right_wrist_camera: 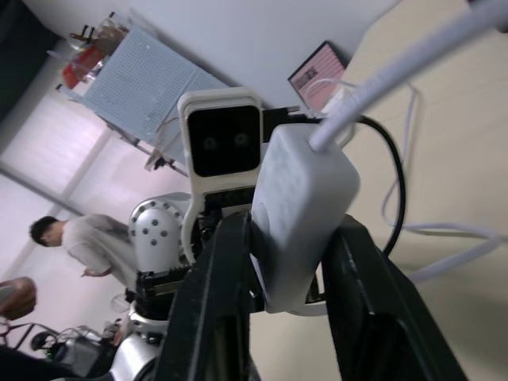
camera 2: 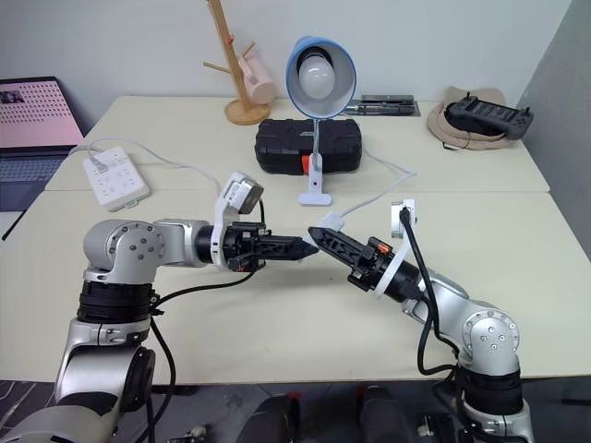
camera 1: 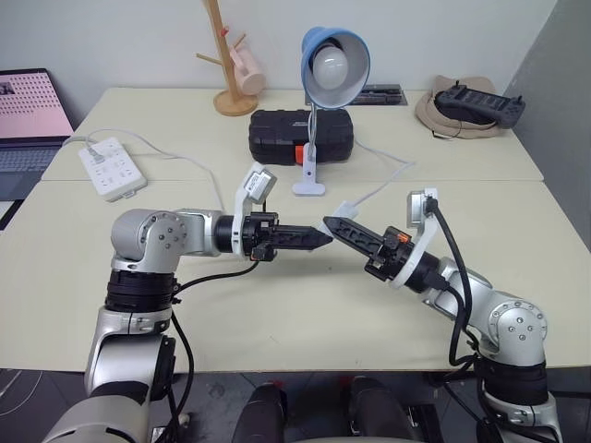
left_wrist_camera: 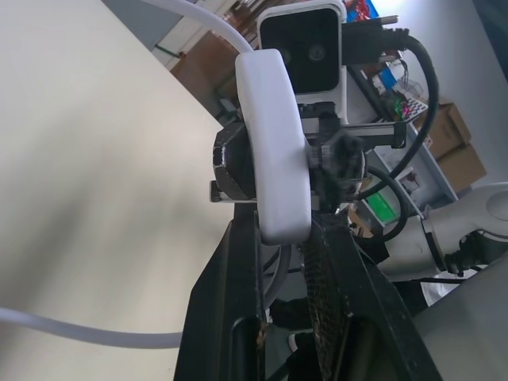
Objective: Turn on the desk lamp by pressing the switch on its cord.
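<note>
The desk lamp (camera 1: 334,57) stands at the middle back of the table, blue shade tilted towards me, white bulb showing no glow, small white base (camera 1: 309,189) below. Its white cord (camera 1: 388,185) loops right, then back to a small white switch (camera 1: 343,210) lifted off the table. My two grippers meet tip to tip there. The left gripper (camera 1: 325,237) points level to the right, and in its wrist view the switch (left_wrist_camera: 278,159) sits between its fingers. The right gripper (camera 1: 330,225) angles up from the right, closing on the same switch (right_wrist_camera: 302,214).
A black case (camera 1: 300,136) lies behind the lamp base. A white power strip (camera 1: 111,168) sits at the left, with a laptop (camera 1: 32,115) beyond it. A wooden mug tree (camera 1: 231,65) stands at the back, and a hat with a black controller (camera 1: 471,106) at the back right.
</note>
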Robot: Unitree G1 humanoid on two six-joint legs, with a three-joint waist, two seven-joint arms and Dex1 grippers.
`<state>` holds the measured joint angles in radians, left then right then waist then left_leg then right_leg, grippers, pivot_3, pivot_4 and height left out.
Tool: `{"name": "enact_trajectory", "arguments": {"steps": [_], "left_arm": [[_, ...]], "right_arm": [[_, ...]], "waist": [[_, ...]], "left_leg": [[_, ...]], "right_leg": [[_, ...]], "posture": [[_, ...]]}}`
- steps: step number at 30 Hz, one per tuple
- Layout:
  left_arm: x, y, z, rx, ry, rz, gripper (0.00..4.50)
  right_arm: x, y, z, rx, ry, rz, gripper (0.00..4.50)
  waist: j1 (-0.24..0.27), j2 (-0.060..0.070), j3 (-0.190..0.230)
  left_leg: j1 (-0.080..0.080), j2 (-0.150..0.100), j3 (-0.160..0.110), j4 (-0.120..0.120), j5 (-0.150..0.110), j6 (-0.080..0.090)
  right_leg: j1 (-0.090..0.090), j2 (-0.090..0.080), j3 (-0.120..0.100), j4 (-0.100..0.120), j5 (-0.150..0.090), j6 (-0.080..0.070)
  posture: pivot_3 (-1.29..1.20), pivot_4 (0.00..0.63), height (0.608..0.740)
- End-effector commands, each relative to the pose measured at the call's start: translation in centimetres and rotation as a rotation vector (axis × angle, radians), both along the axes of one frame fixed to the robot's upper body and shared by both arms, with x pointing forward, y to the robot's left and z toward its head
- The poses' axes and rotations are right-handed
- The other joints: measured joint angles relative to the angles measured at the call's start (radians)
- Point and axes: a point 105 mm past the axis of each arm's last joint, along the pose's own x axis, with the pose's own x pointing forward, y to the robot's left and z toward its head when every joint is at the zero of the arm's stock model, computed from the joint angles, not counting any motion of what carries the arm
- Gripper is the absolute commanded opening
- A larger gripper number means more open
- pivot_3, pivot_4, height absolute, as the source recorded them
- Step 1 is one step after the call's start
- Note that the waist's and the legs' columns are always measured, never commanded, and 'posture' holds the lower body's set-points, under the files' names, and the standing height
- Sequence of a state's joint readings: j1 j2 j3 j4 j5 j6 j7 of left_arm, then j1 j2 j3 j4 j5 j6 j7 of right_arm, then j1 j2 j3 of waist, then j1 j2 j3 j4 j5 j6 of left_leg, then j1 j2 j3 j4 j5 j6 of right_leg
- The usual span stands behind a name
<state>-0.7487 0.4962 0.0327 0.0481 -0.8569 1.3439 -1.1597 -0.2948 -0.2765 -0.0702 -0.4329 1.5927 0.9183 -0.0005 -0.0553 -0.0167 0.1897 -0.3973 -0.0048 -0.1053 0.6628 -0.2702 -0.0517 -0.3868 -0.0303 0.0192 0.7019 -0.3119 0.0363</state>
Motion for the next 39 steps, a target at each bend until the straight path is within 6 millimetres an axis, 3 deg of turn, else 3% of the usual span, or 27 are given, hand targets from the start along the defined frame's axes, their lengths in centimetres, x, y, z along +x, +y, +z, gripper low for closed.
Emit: {"name": "enact_trajectory", "arguments": {"steps": [1, 11, 13, 19, 27, 30, 36, 39], "left_arm": [[0.0, 0.0, 0.3, 0.013, -0.03, 0.005, 0.37], [0.1, -0.2, 0.5, 0.009, -0.041, 0.009, 0.37], [0.2, -0.2, 0.6, 0.01, -0.043, 0.01, 0.37], [0.3, -0.2, 0.7, 0.012, -0.051, 0.01, 0.37], [0.9, 0.0, 1.2, 0.023, -0.094, 0.019, 0.37], [1.8, 0.7, 1.2, 0.072, -0.164, 0.043, 0.37], [4.2, 2.5, -1.5, 0.338, -0.448, 0.02, 0.37], [5.0, 4.0, -5.2, 0.582, -0.677, -0.088, 0.37]], "right_arm": [[-0.6, 0.1, 0.9, 0.02, -0.037, 0.019, 0.68], [-0.3, -0.1, 0.5, -0.025, -0.062, -0.012, 0.65], [-0.3, -0.1, 0.6, -0.02, -0.067, -0.007, 1.35], [-0.3, -0.4, 0.7, -0.02, -0.069, -0.013, 2.36], [-1.1, -1.8, -0.3, -0.082, -0.044, -0.013, 4.28], [-1.9, -3.6, -1.3, -0.178, -0.034, -0.027, 4.44], [-1.7, -5.8, -2.1, -0.514, -0.149, -0.079, 4.44], [-1.8, -6.2, -2.2, -0.702, -0.259, -0.057, 4.44]], "waist": [[0.0, 0.0, 0.0], [0.001, 0.0, 0.0], [0.001, 0.0, 0.0], [0.001, 0.0, 0.0], [0.003, 0.0, 0.0], [0.006, 0.0, 0.0], [0.008, 0.001, 0.0], [0.01, 0.001, 0.0]], "left_leg": [[0.0, 0.0, 0.0, 0.0, 0.0, 0.0], [0.0, 0.0, 0.0, 0.0, 0.0, 0.0], [0.0, 0.0, 0.0, 0.0, 0.0, 0.0], [-0.001, 0.0, 0.0, 0.0, 0.0, 0.0], [-0.001, 0.0, 0.0, 0.0, 0.0, 0.0], [-0.001, -0.001, 0.0, 0.0, 0.0, 0.0], [-0.001, -0.003, 0.006, -0.001, 0.0, 0.0], [-0.001, -0.002, 0.007, -0.001, 0.0, 0.0]], "right_leg": [[0.0, 0.0, 0.0, 0.0, 0.0, 0.0], [0.0, 0.0, 0.0, -0.001, 0.0, 0.0], [0.0, 0.0, 0.0, -0.001, 0.0, 0.0], [0.0, 0.0, 0.0, -0.002, 0.0, 0.0], [0.0, 0.0, 0.0, -0.002, 0.0, 0.0], [0.0, 0.0, 0.0, -0.003, 0.0, 0.0], [0.0, 0.002, 0.0, -0.004, 0.0, 0.0], [0.0, 0.005, 0.0, -0.004, 0.0, 0.0]], "posture": [[0.0, 0.15, 0.74], [0.0, 0.15, 0.74], [0.0, 0.15, 0.74], [0.0, 0.15, 0.74], [0.0, 0.15, 0.74], [0.0, 0.15, 0.74], [0.0, 0.15, 0.74], [0.0, 0.15, 0.74]]}}
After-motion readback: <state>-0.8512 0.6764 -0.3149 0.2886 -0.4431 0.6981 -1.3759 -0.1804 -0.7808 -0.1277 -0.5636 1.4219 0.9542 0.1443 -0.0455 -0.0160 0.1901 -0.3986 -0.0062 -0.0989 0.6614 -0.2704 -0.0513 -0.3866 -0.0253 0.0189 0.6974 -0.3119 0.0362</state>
